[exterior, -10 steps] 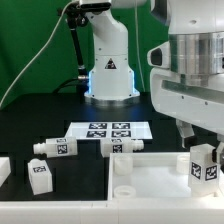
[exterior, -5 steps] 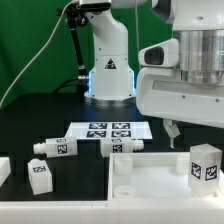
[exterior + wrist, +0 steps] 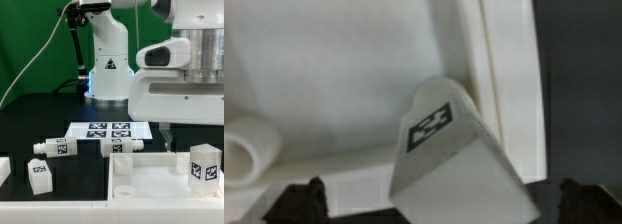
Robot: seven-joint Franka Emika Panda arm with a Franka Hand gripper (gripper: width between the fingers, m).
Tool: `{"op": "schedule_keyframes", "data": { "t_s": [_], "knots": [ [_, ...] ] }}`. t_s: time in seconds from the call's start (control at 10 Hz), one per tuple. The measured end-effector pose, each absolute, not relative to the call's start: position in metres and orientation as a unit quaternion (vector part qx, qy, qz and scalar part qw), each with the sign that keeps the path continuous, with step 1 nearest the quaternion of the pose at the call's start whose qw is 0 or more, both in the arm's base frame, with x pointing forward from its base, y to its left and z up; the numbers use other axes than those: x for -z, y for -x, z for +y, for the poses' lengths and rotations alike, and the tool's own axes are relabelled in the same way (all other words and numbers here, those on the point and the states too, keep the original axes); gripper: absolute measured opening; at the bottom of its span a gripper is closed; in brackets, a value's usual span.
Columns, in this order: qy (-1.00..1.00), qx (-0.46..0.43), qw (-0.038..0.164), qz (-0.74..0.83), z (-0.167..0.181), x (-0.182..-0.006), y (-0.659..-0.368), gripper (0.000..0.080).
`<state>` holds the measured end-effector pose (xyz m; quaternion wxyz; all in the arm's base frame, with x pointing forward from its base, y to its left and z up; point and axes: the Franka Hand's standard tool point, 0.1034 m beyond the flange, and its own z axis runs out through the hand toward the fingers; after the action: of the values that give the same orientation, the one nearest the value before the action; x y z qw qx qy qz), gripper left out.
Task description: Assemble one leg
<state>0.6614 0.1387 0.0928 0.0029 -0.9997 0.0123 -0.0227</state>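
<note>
One leg (image 3: 205, 163), a white peg with square marker tags, stands upright at the right corner of the big white square top (image 3: 150, 178). In the wrist view the same leg (image 3: 446, 140) stands against the top's raised rim (image 3: 491, 60). My gripper (image 3: 192, 130) hangs above the leg, clear of it. In the wrist view the gripper (image 3: 441, 200) is open, with a dark fingertip (image 3: 304, 196) on either side of the leg and a gap to each. It holds nothing.
Two more legs (image 3: 52, 147) (image 3: 122, 147) lie on the black table in front of the marker board (image 3: 110, 130). Another peg (image 3: 40, 175) sits at the exterior view's left, and a plain white block at the left edge (image 3: 3, 168). The arm's base (image 3: 108, 72) stands behind.
My gripper has opened wider. The leg stays standing on the top. The other parts have not moved.
</note>
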Motion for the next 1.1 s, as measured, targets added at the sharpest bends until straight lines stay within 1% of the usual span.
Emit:
{"op": "schedule_keyframes", "data": {
  "t_s": [0.2,0.5,0.7,0.8,0.9,1.1],
  "knots": [
    [0.998,0.024,0.002,-0.056,0.1408,-0.0912,-0.6603,0.0648],
    [0.991,0.023,-0.006,-0.129,0.1396,-0.0891,-0.6585,0.0648],
    [0.991,0.023,-0.007,-0.129,0.1385,-0.0885,-0.6585,0.0392],
    [0.991,0.023,-0.007,-0.129,0.1384,-0.0884,-0.6585,0.0392],
    [0.992,0.023,-0.006,-0.124,0.1384,-0.0884,-0.6584,0.0281],
    [0.995,0.023,-0.006,-0.098,0.1384,-0.0883,-0.6584,0.0281]
  ]
}}
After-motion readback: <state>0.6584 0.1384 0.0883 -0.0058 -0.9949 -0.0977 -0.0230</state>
